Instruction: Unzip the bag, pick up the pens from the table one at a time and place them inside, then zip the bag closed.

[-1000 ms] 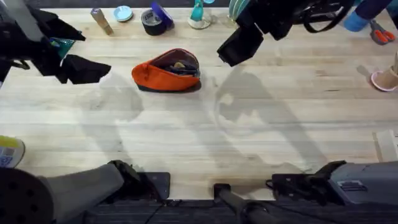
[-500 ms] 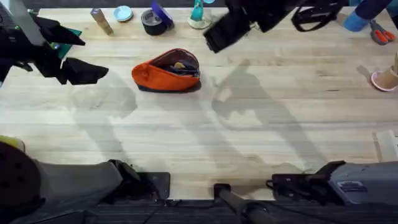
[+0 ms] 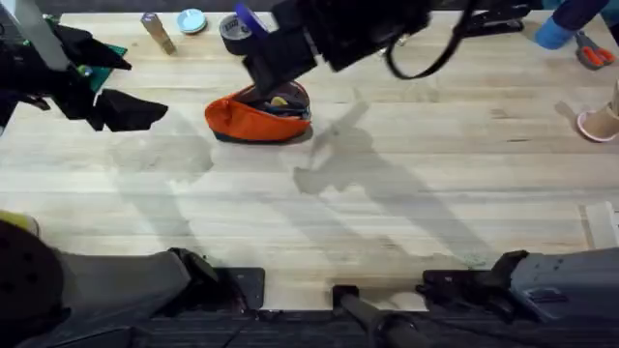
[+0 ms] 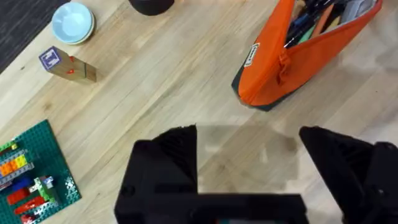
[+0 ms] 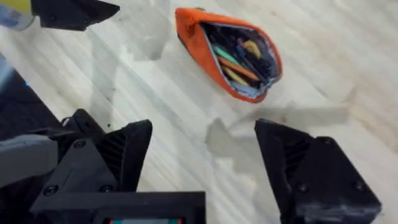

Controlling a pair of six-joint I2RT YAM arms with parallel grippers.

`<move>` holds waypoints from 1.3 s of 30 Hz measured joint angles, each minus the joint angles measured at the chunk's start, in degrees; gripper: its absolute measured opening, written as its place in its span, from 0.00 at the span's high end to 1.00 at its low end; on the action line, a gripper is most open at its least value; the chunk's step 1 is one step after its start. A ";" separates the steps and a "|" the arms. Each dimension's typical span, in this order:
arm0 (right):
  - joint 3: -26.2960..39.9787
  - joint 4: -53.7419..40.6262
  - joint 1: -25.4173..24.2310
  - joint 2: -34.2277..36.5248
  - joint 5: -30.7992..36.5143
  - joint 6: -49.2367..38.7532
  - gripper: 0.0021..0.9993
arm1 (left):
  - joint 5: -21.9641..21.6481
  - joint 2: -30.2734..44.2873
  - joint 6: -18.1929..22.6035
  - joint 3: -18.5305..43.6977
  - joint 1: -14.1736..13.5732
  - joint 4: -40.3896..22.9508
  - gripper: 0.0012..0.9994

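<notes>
Right end effector (image 3: 279,56) hovers over unzipped bag (image 3: 257,113).

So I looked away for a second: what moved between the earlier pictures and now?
The right pincer swept leftward across the far side of the table, ending over the far edge of the open bag, jaws open and empty. The left pincer barely shifted, staying open left of the bag. The bag stayed put, unzipped.

Blue dish (image 4: 73,22), wood block (image 4: 67,65), green brick plate (image 4: 34,171) — red scissors (image 3: 592,52)
</notes>
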 joint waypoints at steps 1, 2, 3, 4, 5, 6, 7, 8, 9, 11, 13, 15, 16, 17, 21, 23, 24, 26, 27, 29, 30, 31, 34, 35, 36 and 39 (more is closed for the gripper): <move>0.00 0.02 0.37 0.67 0.00 1.06 0.00 | 0.00 0.00 0.00 0.00 0.00 0.00 0.01; 0.00 0.06 0.71 1.40 0.00 2.24 0.00 | 0.00 0.00 0.00 0.00 0.00 0.00 0.01; 0.00 0.17 1.09 2.19 0.02 3.54 0.00 | 0.00 0.00 0.00 0.00 0.00 0.00 0.01; 0.00 0.30 1.36 2.90 0.04 4.73 0.00 | 0.00 0.00 0.00 0.00 0.00 0.00 0.01; 0.00 0.50 1.67 3.69 0.09 6.10 0.00 | 0.00 0.00 0.00 0.00 0.00 0.02 0.01; 0.00 0.71 1.97 4.27 0.16 7.23 0.00 | 0.00 0.00 0.00 0.00 0.00 0.00 0.01; 0.00 1.03 2.35 4.90 0.26 8.52 0.00 | 0.00 0.00 0.00 0.00 0.00 0.00 0.01; 0.00 1.44 2.76 5.50 0.48 9.87 0.00 | 0.00 0.00 0.00 0.00 0.00 0.00 0.01; 0.00 1.86 3.27 6.04 0.91 11.26 0.00 | 0.00 0.00 0.00 0.00 0.00 0.00 0.01; 0.00 2.27 4.41 6.98 2.29 13.71 0.00 | 0.02 0.00 0.00 0.00 0.00 0.00 0.01; 0.00 2.75 5.57 7.75 4.26 15.65 0.00 | 0.02 0.00 0.00 0.00 0.00 -0.02 0.01; 0.00 3.46 6.64 8.41 6.06 17.26 0.00 | 0.02 0.00 0.00 0.00 0.00 -0.04 0.01; 0.00 3.87 7.20 8.73 6.81 18.03 0.00 | 0.02 0.00 0.00 0.00 0.00 -0.04 0.01; 0.00 4.34 7.70 9.07 7.38 18.56 0.00 | 0.03 0.00 0.03 0.00 0.00 -0.04 0.01; 0.00 6.31 9.37 10.41 9.10 20.08 0.00 | 0.41 0.00 1.17 0.00 0.00 -0.11 0.01; 0.00 6.98 9.90 10.96 9.63 20.92 0.00 | 0.51 0.00 1.64 0.00 0.00 0.00 0.01; 0.00 7.42 10.16 11.23 9.82 21.41 0.00 | 0.56 0.00 1.86 0.00 0.02 0.00 0.01; 0.00 8.13 10.53 11.59 10.14 22.39 0.00 | 0.68 0.00 2.56 0.00 0.09 -0.03 0.01; 0.00 8.34 10.63 11.74 10.27 22.81 0.00 | 0.81 0.00 2.90 0.00 0.22 -0.07 0.01; 0.00 8.74 10.85 12.21 10.38 23.57 0.00 | 1.64 0.00 3.80 0.00 0.83 -0.40 0.01; 0.00 8.92 10.93 12.48 10.47 23.94 0.00 | 2.22 0.00 4.31 0.00 1.26 -0.79 0.01; 0.00 9.10 10.98 12.87 10.54 24.41 0.00 | 2.96 0.02 4.97 0.00 1.91 -1.32 0.01; 0.00 9.34 11.32 14.23 10.60 26.03 0.00 | 5.50 1.21 6.84 0.00 4.21 -2.82 0.01; 0.00 9.51 11.51 14.68 10.67 26.60 0.01 | 6.04 2.08 7.22 0.00 4.84 -3.11 0.01; 0.00 9.58 11.72 15.05 10.73 27.11 0.01 | 6.41 2.89 7.52 0.00 5.23 -3.23 0.01; 0.00 9.90 12.63 15.72 11.80 28.89 0.01 | 6.91 5.71 8.16 0.00 5.73 -3.26 0.01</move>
